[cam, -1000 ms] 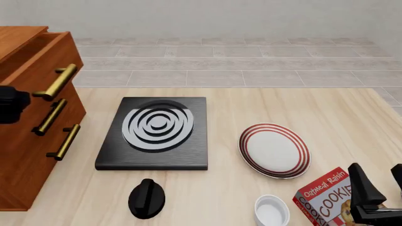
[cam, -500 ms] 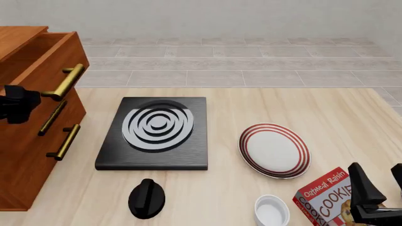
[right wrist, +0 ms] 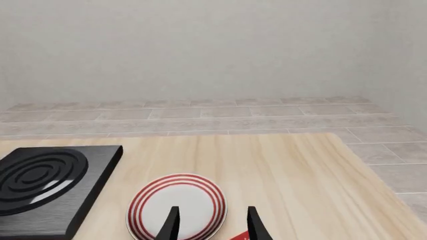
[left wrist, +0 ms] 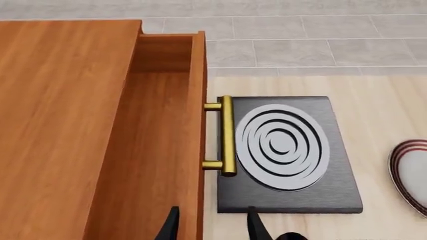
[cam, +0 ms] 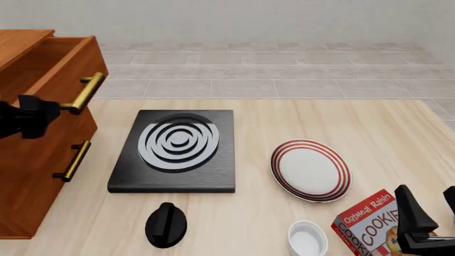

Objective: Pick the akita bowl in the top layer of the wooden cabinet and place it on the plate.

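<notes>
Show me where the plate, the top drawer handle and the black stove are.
plate (cam: pixel 310 170), front view, white centre.
top drawer handle (left wrist: pixel 227 135), left wrist view, middle of brass bar.
black stove (cam: pixel 174 141), front view, white rings.

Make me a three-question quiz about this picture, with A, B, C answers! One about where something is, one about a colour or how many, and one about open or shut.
1. What lies between the wooden cabinet and the plate?
A. the black stove
B. a cookie box
C. a white bowl

2. What colour are the plate's rings?
A. blue
B. red
C. green

3. How is the top layer of the cabinet?
A. shut
B. taken out
C. pulled open

Answers:
1. A: the black stove sits on the table in the middle, cabinet to its left, plate to its right.
2. B: red circles run around the white rim.
3. C: its front juts past the lower drawers and the wooden inside shows.
</notes>
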